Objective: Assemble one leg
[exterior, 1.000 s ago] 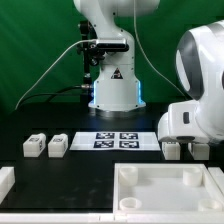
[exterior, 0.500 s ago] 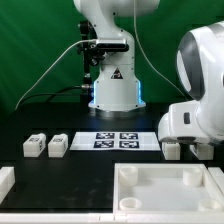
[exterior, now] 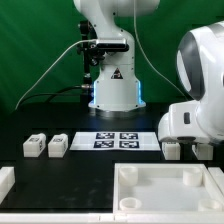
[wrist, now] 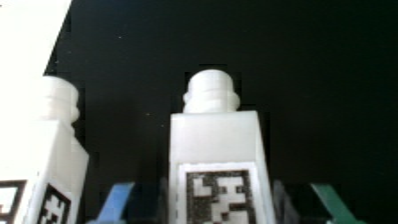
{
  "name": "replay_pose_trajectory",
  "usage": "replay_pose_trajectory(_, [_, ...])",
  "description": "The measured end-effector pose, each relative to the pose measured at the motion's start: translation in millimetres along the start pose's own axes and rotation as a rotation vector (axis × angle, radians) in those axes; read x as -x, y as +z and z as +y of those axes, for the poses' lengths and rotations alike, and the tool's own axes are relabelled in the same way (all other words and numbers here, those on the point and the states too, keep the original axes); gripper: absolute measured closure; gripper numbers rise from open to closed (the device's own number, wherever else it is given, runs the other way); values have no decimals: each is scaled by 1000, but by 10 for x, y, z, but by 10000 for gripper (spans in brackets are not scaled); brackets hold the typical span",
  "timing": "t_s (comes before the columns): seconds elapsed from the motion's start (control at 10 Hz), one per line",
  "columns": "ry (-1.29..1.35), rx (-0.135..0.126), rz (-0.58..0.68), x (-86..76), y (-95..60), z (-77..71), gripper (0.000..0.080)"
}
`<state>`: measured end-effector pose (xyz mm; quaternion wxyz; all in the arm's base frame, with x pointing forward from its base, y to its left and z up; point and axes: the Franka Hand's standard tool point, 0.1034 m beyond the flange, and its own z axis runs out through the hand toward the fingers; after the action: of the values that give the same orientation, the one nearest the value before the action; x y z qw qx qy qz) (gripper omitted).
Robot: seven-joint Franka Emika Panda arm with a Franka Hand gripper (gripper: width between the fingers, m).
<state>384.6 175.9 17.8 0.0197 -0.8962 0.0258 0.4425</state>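
Note:
In the wrist view a leg point(wrist: 217, 140), a white block with a rounded peg on its end and a black-and-white tag, stands between my gripper's point(wrist: 224, 205) two fingers. A dark finger pad rests against each side of it, so the jaws are closed on it. A second leg point(wrist: 54, 150) stands right beside it. In the exterior view my gripper point(exterior: 181, 149) is low over the table at the right, with a leg point(exterior: 172, 148) at its tip. Two more legs point(exterior: 34, 145) point(exterior: 57, 146) lie at the left.
The marker board point(exterior: 118, 139) lies mid-table in front of the arm's base point(exterior: 115, 92). A large white tray-like piece point(exterior: 160, 170) with recessed pockets fills the front right. Another white part point(exterior: 5, 180) sits at the front left edge.

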Motion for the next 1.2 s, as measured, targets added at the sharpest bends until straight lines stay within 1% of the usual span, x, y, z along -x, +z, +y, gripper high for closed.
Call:
replay_pose_trajectory(0.1, [0,0,0,0,-1,0,514])
replay_pose_trajectory(0.2, [-39,13,0,9,-71,52,514])
replay_pose_trajectory(0.3, [-85,31,33,26,-334,146,514])
replay_pose_trajectory(0.4, [-117,24,81,73,-625,204,512])
replay_pose_trajectory(0.5, [-146,16,108,127,-852,280,512])
replay_pose_trajectory(0.6, [-160,4,185,130,-1048,350,512])
replay_pose_trajectory(0.7, [-172,-9,346,112,-1275,401,512])
replay_pose_trajectory(0.8, [-169,-9,495,230,-1469,468,512])
replay_pose_trajectory(0.9, [-167,-10,556,296,-1553,480,512])
replay_pose_trajectory(1.0, [-167,-17,705,213,-1621,469,512])
replay_pose_trajectory(1.1, [-165,-18,807,217,-1594,492,512])
replay_pose_trajectory(1.2, [-194,-7,895,189,-1663,529,512])
